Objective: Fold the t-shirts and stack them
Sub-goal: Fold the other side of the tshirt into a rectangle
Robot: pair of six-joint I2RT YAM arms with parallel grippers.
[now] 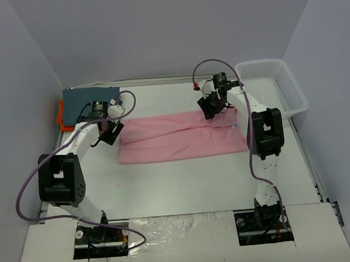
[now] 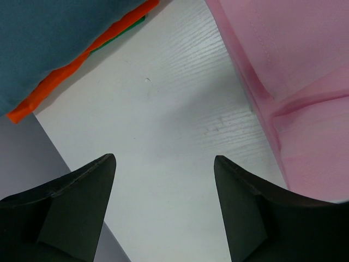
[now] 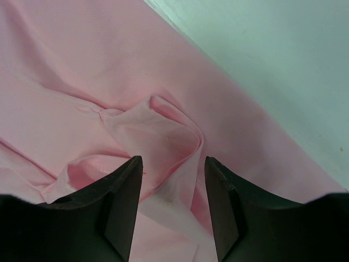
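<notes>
Left end effector: wide open, empty, over bare surface. Right end effector: half open astride a raised fold; I cannot tell if it grips.
Pink t-shirt: flat, centre. Blue-grey t-shirt over orange t-shirt: far left.

Table: middle t-shirt was laid left to right across the centre; upper t-shirt was stacked on lower t-shirt at the far left corner; basket was set at the far right corner.
</notes>
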